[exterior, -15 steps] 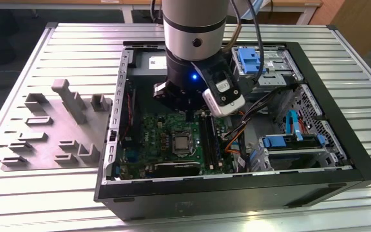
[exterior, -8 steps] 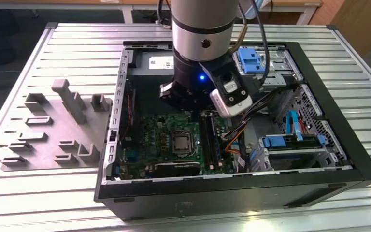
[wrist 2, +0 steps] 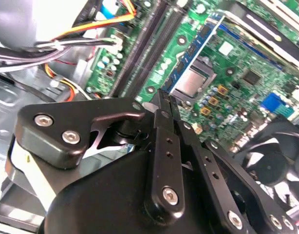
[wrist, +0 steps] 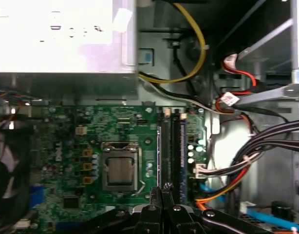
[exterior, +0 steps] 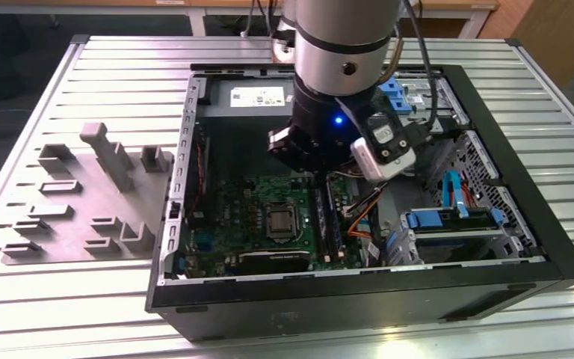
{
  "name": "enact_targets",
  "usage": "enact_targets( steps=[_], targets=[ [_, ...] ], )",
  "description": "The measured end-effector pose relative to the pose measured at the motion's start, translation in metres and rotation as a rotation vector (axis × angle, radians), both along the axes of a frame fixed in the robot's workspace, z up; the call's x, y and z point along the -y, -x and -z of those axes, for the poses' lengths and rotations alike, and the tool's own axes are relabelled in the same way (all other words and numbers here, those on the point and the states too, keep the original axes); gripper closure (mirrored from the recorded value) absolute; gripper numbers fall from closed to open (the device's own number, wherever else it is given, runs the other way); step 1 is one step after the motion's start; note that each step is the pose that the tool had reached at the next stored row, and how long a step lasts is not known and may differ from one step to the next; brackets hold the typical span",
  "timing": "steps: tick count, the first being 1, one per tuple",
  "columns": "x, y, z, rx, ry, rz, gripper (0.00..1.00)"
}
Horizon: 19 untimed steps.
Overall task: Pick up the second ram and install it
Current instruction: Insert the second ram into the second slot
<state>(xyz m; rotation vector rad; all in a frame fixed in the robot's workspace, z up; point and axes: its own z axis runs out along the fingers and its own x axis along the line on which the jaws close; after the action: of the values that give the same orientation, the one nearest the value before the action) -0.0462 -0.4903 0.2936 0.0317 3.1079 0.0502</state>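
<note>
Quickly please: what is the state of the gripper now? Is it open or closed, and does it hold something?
Gripper: closed, holding the second ram near its middle.

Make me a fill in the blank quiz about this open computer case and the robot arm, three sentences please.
The open black metal computer case stands on a ribbed metal ___.
The grey moulded holder blocks lie to the exterior view's ___ of that case.
The black gripper hangs above the green ___, near its long black slots.
Missing words: table; left; motherboard.
</note>
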Motion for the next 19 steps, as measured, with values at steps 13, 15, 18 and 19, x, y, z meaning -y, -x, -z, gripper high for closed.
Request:
enact_targets(
  steps=[13,15,18,19],
  targets=[
    [0.0000,-0.016,0.0093,0.0000,0.0000,0.000,0.88],
    [0.0000,-0.016,0.0129,-0.0001,0.0000,0.000,0.88],
    [0.0000,-0.016,0.0184,0.0000,-0.0002,0.000,0.88],
    [0.0000,-0.016,0.0198,-0.0001,0.0001,0.000,0.88]
  ],
)
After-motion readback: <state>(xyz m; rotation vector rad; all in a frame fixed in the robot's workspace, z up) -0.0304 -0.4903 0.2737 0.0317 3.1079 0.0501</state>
